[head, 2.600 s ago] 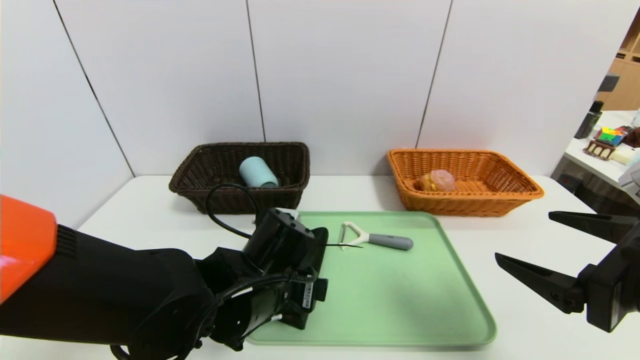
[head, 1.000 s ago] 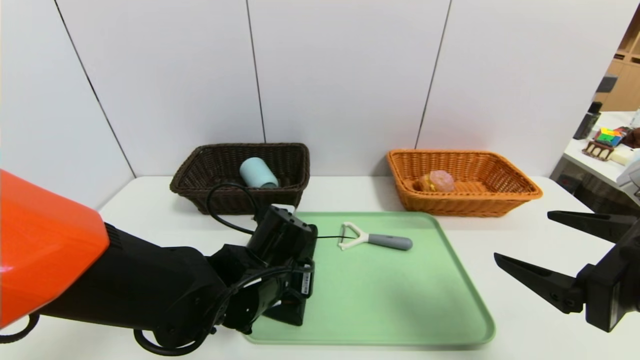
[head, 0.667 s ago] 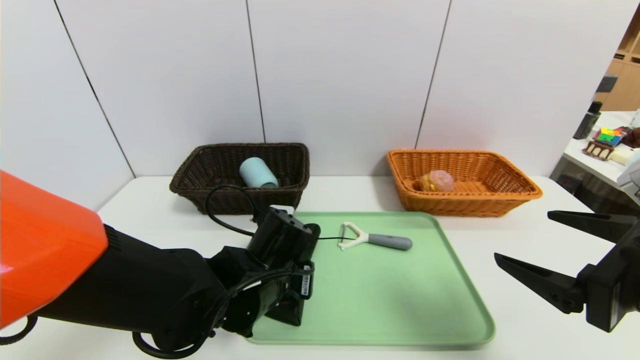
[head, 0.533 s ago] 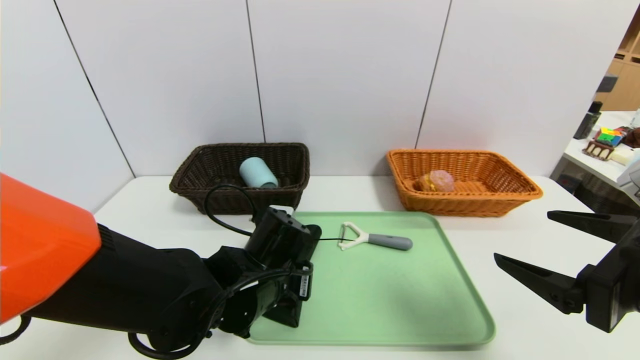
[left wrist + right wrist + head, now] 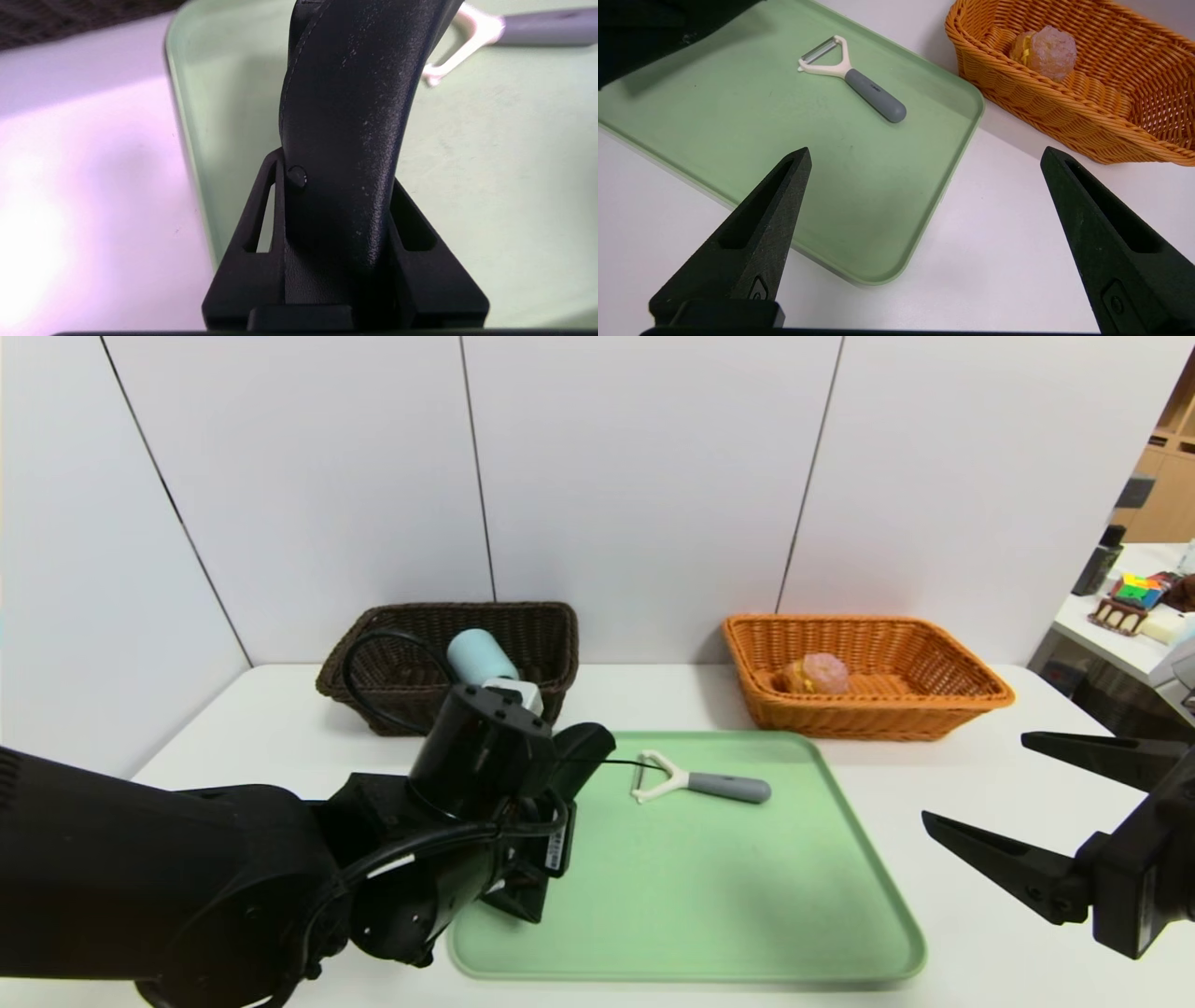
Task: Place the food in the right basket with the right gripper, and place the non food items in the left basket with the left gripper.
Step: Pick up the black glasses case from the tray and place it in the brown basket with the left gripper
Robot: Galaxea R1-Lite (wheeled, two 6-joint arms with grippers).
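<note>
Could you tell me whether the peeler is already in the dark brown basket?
No, the peeler lies on the green tray, while the dark brown basket holds only the blue-grey cup.

The black pouch (image 5: pixel 345 121) looks like grained faux leather with a stitched seam and a faint sheen, flecked with pale dust. The green tray (image 5: pixel 747 915) is smooth matt plastic (a few small scuffs show up close). The peeler (image 5: pixel 852 77) has a glossy white plastic head, a shiny metal blade and a soft-looking matt grey handle. Both baskets are rough woven wicker, the left basket (image 5: pixel 532 625) dark brown, the right basket (image 5: pixel 896 709) orange. The cup (image 5: pixel 481 658) is smooth matt plastic. The table (image 5: pixel 934 784) is plain white, faintly glossy.
</note>
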